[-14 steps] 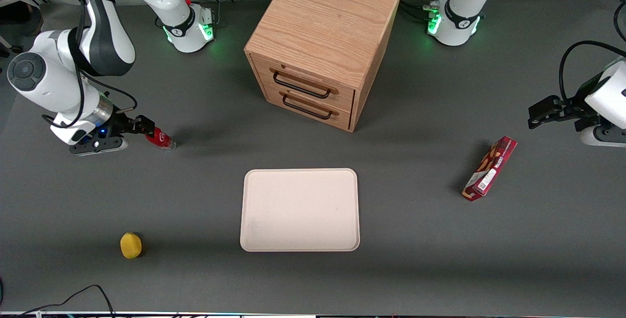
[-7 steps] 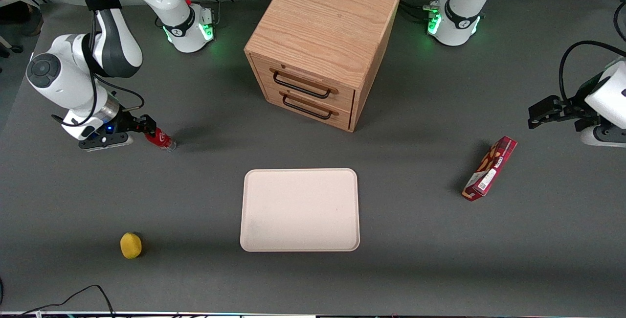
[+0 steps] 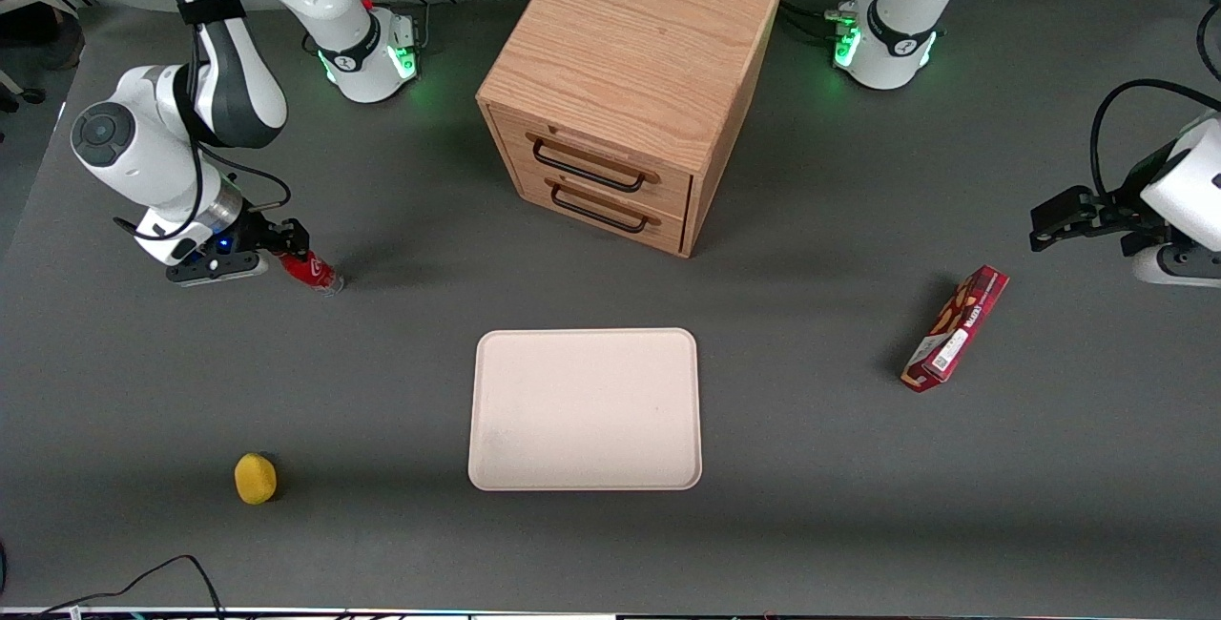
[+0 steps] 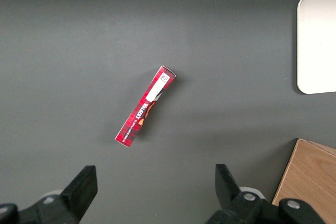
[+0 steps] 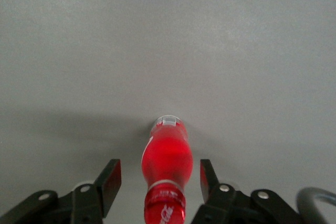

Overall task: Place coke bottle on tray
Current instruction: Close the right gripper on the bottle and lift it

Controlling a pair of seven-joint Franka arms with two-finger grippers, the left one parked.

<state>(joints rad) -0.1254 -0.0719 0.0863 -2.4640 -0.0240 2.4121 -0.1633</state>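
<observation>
While the coke bottle stands on the grey table toward the working arm's end, the pincer is at its capped top, one finger on each side of the bottle. From the right wrist camera the coke bottle shows between the two fingers, with a clear gap on both sides, so the pincer is spread wide and touches nothing.

Taking the tray as the landmark: the bottle is well apart from it, farther from the front camera and off toward the working arm's end. A wooden cabinet with two drawers stands farther from the front camera than the tray, its drawer fronts turned toward the tray. A yellow lemon lies about level with the tray's near edge, toward the working arm's end. A red snack box lies beside the tray toward the parked arm's end, well apart from it.
</observation>
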